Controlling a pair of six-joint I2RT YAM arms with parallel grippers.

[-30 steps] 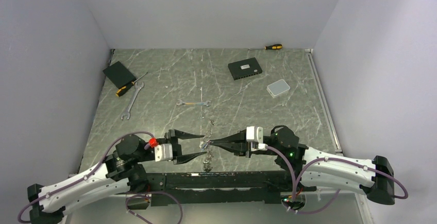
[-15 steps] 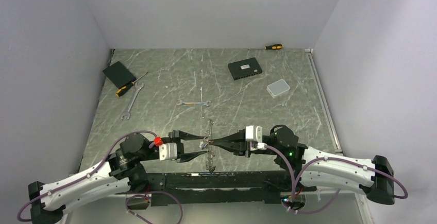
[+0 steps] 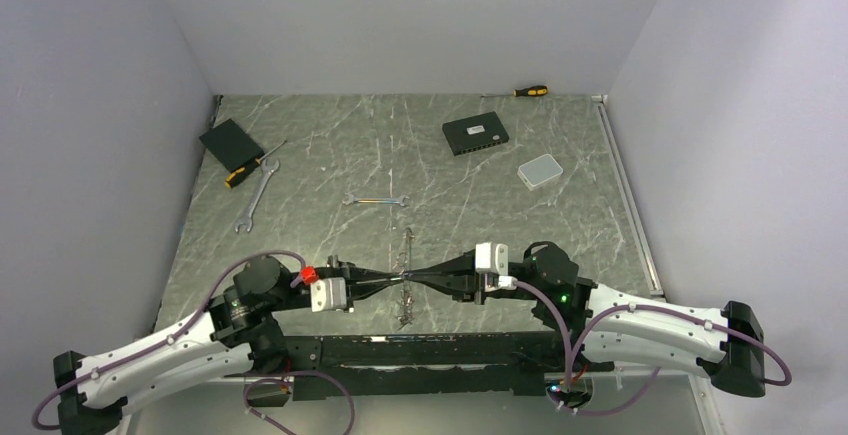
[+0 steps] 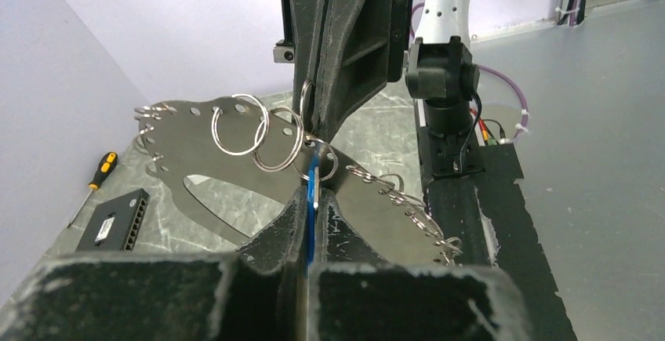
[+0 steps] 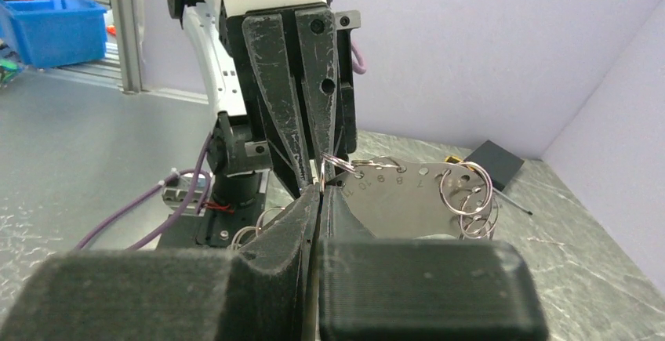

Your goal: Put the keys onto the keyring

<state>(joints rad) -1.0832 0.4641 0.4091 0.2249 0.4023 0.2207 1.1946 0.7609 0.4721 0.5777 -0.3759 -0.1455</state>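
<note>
The keyring (image 3: 404, 305) is held edge-on in the air between the two arms. In the wrist views it is a flat silvery plate (image 4: 235, 170) with an oval opening. Numbered holes and small split rings (image 5: 464, 188) run along its rim. My right gripper (image 3: 415, 276) is shut on its rim (image 5: 392, 192), at a small ring. My left gripper (image 3: 393, 277) meets it tip to tip. It is shut on a thin blue-tagged key (image 4: 314, 176) that stands edge-on at the plate's rim. No other keys show clearly.
At the back left lie a long spanner (image 3: 255, 195), a yellow-handled screwdriver (image 3: 245, 170) and a black pad (image 3: 230, 142). A small spanner (image 3: 375, 200) lies mid-table. A black box (image 3: 475, 135), a white case (image 3: 540, 170) and another screwdriver (image 3: 530, 90) are at the back right.
My left gripper has stayed near the keyring and gone from half open to shut on the blue-tagged key. The right gripper has kept its hold almost still.
</note>
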